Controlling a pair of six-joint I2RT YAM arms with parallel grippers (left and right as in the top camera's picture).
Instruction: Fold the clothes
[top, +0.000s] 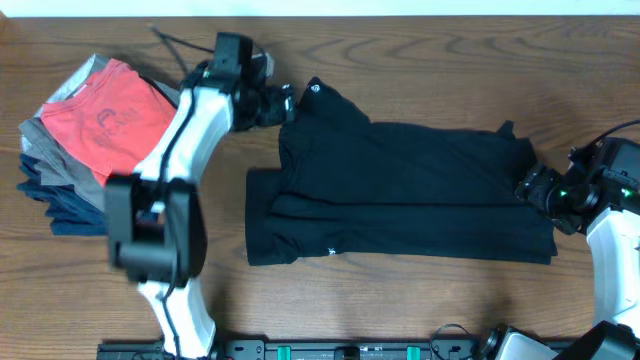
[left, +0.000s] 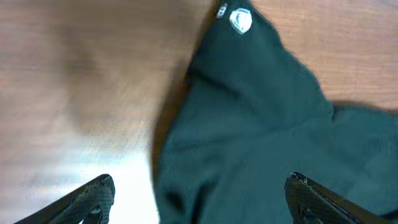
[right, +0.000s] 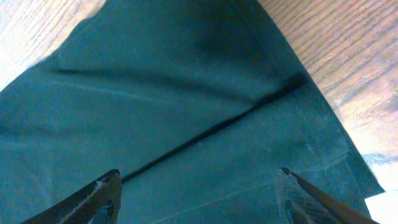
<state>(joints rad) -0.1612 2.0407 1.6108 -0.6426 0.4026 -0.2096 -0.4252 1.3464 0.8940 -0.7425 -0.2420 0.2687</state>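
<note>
Wooden table is partly covered by the part-folded black garment; left gripper and right gripper are spread, empty; regrasping is judged next.

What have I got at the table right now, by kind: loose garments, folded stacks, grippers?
Loose black garment: 1
Folded stack, red-orange shirt on top: 1
Grippers: 2, left gripper and right gripper, both open
Total: 4
</note>
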